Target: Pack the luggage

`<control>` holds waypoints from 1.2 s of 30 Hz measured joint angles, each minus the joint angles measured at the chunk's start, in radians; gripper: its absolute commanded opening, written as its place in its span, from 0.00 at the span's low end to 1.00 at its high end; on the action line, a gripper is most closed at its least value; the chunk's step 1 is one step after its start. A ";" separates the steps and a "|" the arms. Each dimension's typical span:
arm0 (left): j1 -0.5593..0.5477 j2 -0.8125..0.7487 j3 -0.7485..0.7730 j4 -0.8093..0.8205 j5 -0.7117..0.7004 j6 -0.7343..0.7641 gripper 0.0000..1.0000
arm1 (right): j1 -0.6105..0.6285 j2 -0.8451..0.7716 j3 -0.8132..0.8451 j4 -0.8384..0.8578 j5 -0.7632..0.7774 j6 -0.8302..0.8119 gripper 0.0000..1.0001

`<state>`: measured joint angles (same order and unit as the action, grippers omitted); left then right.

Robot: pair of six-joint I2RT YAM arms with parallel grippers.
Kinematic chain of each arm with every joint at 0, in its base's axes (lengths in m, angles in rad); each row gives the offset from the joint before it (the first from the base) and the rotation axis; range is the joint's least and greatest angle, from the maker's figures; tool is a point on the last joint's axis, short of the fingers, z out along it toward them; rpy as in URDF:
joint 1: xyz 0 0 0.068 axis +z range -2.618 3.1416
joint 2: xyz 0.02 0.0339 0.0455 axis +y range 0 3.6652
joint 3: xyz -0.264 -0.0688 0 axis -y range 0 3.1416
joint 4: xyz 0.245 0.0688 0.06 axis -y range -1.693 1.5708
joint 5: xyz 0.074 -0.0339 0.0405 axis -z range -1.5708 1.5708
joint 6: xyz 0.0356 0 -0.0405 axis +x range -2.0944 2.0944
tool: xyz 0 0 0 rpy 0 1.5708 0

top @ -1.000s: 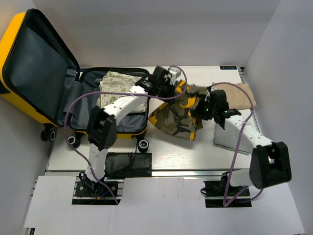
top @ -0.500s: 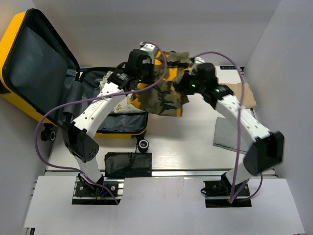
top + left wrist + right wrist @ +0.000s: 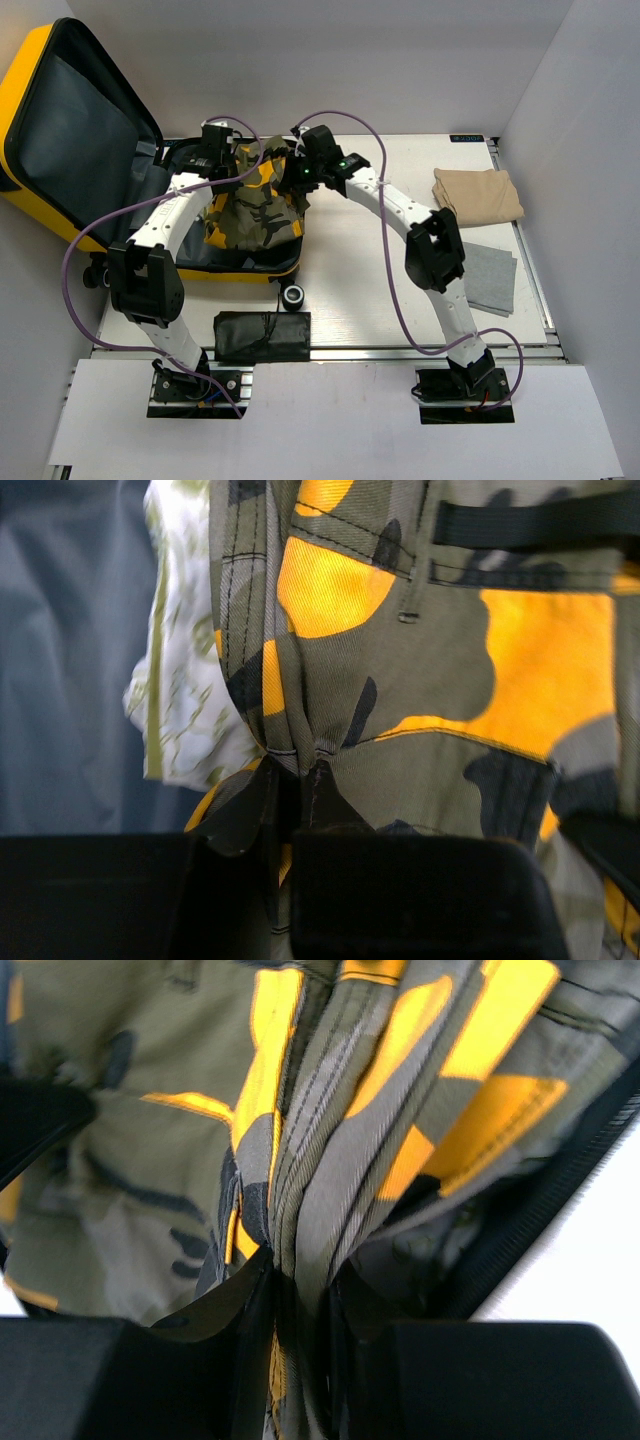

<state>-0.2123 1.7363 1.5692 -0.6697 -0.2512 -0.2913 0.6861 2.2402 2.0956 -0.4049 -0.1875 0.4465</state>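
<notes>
The luggage [image 3: 20, 110], a yellow hard-shell suitcase, lies open at the left with its lid raised and its grey lining [image 3: 70, 660] showing. An olive, orange and black camouflage garment [image 3: 255, 212] hangs over the suitcase's lower half, stretched between both grippers. My left gripper [image 3: 222, 160] is shut on a bunched fold of the garment [image 3: 300, 735] at its left end. My right gripper [image 3: 302, 176] is shut on gathered folds [image 3: 320, 1180] at the right end. A white leaf-patterned cloth [image 3: 185, 710] lies beneath in the suitcase.
A folded tan garment [image 3: 478, 194] and a grey cloth [image 3: 490, 276] lie on the table's right side. A flat black pouch [image 3: 263, 337] sits at the near edge, in front of the suitcase's black wheel [image 3: 292, 295]. White walls enclose the table.
Both arms have carried the camouflage garment leftward from the middle of the table, up and over the open suitcase. Both grips have held throughout.
</notes>
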 measured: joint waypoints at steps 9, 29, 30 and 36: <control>0.086 -0.016 -0.127 0.052 0.066 -0.022 0.00 | 0.032 0.086 0.016 -0.010 0.010 0.069 0.00; 0.118 0.108 -0.070 0.080 0.129 -0.009 0.75 | 0.037 0.044 -0.011 0.004 0.116 0.071 0.71; 0.118 0.107 -0.061 0.072 0.129 -0.014 0.80 | 0.036 0.029 -0.011 -0.004 0.122 0.064 0.73; 0.118 0.068 -0.028 0.060 0.128 -0.025 0.98 | 0.024 -0.054 -0.011 -0.012 0.174 0.018 0.80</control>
<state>-0.0940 1.8038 1.5410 -0.6094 -0.1230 -0.3164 0.7101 2.1860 2.0850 -0.4171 -0.0139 0.4644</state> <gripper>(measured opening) 0.949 0.790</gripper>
